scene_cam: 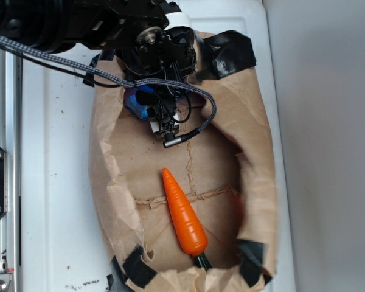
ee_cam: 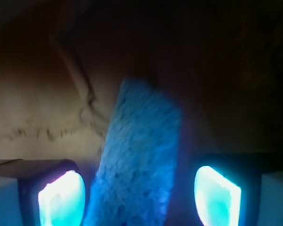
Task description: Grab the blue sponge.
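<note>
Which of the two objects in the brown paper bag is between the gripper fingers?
The blue sponge, sitting between the gripper's two fingers; the orange carrot lies apart, lower in the bag.

Looks like a robot test bench: white tabletop (scene_cam: 55, 182), aluminium rail (scene_cam: 3, 121) with bolts, crumpled brown paper (scene_cam: 115, 170) bag with black tape (scene_cam: 228, 52) on its rim.

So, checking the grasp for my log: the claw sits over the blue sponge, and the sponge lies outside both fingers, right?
Not quite. The wrist view shows the blue sponge lying between the two fingers, not outside them. The claw does sit over it, open, with gaps on both sides.
</note>
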Available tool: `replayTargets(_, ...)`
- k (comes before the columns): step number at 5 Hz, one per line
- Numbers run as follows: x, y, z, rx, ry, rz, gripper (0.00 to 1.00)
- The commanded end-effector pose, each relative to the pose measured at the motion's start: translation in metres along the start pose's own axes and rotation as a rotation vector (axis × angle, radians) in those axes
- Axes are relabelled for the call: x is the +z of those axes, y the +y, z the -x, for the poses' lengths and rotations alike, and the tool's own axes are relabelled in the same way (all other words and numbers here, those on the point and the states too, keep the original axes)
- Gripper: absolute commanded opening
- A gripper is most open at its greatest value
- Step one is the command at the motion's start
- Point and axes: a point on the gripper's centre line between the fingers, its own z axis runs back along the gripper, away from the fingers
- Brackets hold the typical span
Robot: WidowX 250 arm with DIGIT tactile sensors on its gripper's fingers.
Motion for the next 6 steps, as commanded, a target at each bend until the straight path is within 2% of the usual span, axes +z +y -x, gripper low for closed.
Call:
replayTargets(1,0.009,0.010,-0.021,0.029,-0.002,0.000,0.00)
replayTargets(3,0.031,0.006,-0.028,0.044,-0.059,0.031,0.00)
replayTargets(4,0.061,0.005,-0.026,0.048,-0.102,0.056,0.00)
replayTargets(5,0.095,-0.003,-0.015,0.045,-0.177,0.085,0.00)
replayTargets(6,0.117,-0.023,-0.004,0.073,-0.235,0.062,0.00)
